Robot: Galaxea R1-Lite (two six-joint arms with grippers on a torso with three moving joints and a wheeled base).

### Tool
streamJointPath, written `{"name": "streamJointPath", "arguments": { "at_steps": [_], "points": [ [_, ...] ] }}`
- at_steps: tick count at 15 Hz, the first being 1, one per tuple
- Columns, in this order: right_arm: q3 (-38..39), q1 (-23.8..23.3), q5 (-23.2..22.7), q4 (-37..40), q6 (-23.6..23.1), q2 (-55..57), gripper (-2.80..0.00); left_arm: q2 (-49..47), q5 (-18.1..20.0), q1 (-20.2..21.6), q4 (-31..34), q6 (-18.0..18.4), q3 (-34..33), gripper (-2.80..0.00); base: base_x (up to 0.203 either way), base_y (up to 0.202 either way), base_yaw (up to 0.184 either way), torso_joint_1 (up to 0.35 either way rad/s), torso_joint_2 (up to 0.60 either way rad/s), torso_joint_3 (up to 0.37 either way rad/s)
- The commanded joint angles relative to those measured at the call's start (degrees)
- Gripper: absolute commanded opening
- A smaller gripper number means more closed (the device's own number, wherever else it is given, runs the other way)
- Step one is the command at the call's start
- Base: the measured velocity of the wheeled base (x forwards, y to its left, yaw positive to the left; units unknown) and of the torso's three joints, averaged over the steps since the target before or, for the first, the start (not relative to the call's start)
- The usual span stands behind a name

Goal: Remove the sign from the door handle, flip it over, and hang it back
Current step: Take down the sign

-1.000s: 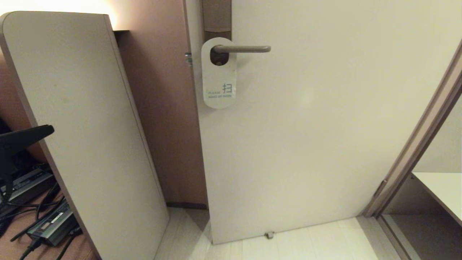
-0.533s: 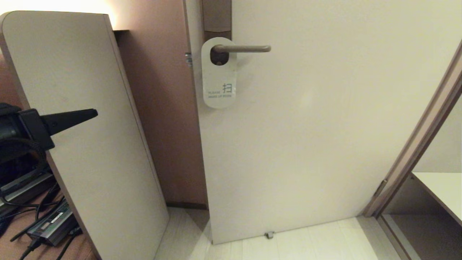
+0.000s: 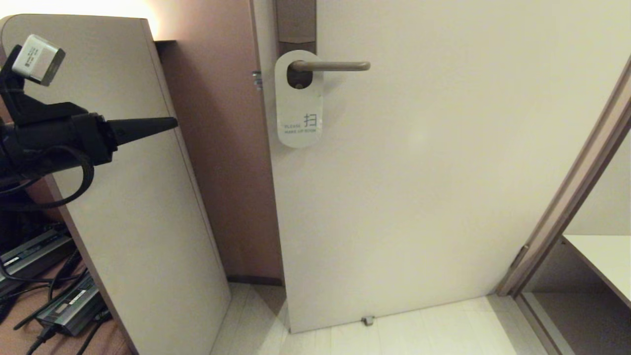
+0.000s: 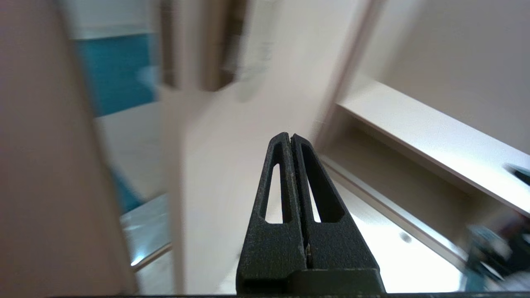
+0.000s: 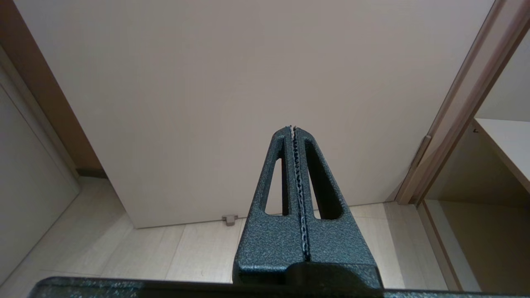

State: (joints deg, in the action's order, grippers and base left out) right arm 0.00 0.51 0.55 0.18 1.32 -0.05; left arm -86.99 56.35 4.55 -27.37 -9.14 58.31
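The sign hangs on the door handle, white face out with blue "MAKE UP ROOM" lettering. The handle is a grey-bronze lever on a tall plate near the door's left edge. My left gripper is raised at the left, shut and empty, pointing right toward the door, well left of the sign and a little lower. In the left wrist view the left gripper has its jaws pressed together. My right gripper is shut and empty, parked low and facing the bottom of the door.
A tall pale panel leans at the left, behind my left arm. Black devices and cables lie on a brown surface at the lower left. The door frame and a white shelf are on the right. A door stop sits on the floor.
My left arm has risen from the lower left and swung right, its shut gripper now pointing at the door. The sign, handle and right gripper have not moved.
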Motion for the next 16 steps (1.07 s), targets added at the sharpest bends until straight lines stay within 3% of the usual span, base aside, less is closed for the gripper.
{"name": "streamJointPath", "arguments": {
  "at_steps": [1,4,16],
  "points": [
    [0.0,0.0,0.0,0.0,0.0,0.0,-2.80,-5.5,6.0,0.2,-0.2,0.1,3.6,-2.80,0.000,0.000,0.000,0.000,0.00,0.000],
    [0.0,0.0,0.0,0.0,0.0,0.0,-2.80,-10.4,8.9,-0.1,-0.2,3.1,7.5,-2.80,0.000,0.000,0.000,0.000,0.00,0.000],
    [0.0,0.0,0.0,0.0,0.0,0.0,-2.80,-24.9,9.0,-7.2,-0.1,11.9,23.1,-2.80,0.000,0.000,0.000,0.000,0.00,0.000]
  ]
}}
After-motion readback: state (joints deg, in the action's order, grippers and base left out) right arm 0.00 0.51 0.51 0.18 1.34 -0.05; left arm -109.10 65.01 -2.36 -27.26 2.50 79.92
